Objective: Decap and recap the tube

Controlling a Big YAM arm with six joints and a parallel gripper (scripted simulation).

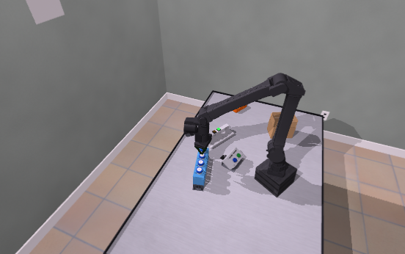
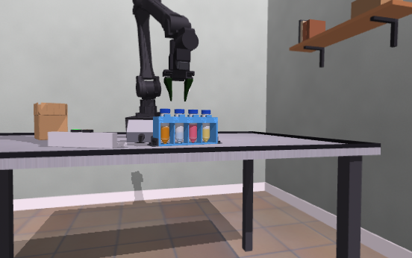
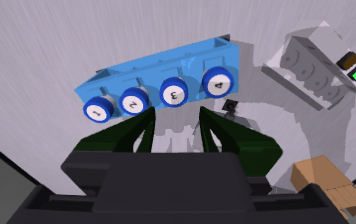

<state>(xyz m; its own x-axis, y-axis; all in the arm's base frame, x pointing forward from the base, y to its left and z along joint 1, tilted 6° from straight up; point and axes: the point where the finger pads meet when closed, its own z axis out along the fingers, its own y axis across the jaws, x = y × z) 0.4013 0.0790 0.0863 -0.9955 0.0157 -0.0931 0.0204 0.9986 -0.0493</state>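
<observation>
The blue decapping station (image 1: 198, 180) (image 2: 157, 130) holds four tubes, each with a blue-rimmed cap. Cap 4 (image 2: 165, 111) (image 3: 218, 82), cap 3 (image 2: 179, 111) (image 3: 173, 93), cap 2 (image 2: 192, 111) (image 3: 134, 101) and cap 1 (image 2: 206, 112) (image 3: 98, 110) sit at about the same height; tightness cannot be told. My gripper (image 2: 178, 101) (image 3: 177, 111) is partly open, empty, and hangs above cap 3. The cap tray's nests show no cap in the wrist view. The green lamp (image 1: 219, 129) (image 3: 354, 76) is lit; the amber lamp (image 1: 214, 131) (image 3: 347, 61) is dark.
The key housing (image 1: 228, 161), with the blue CYCLE key (image 1: 235, 160) and green READY key (image 1: 238, 155), stands between station and arm base. A cardboard box (image 1: 276, 126) (image 2: 51, 127) (image 3: 322, 172) and an orange object (image 1: 240, 109) stand farther off.
</observation>
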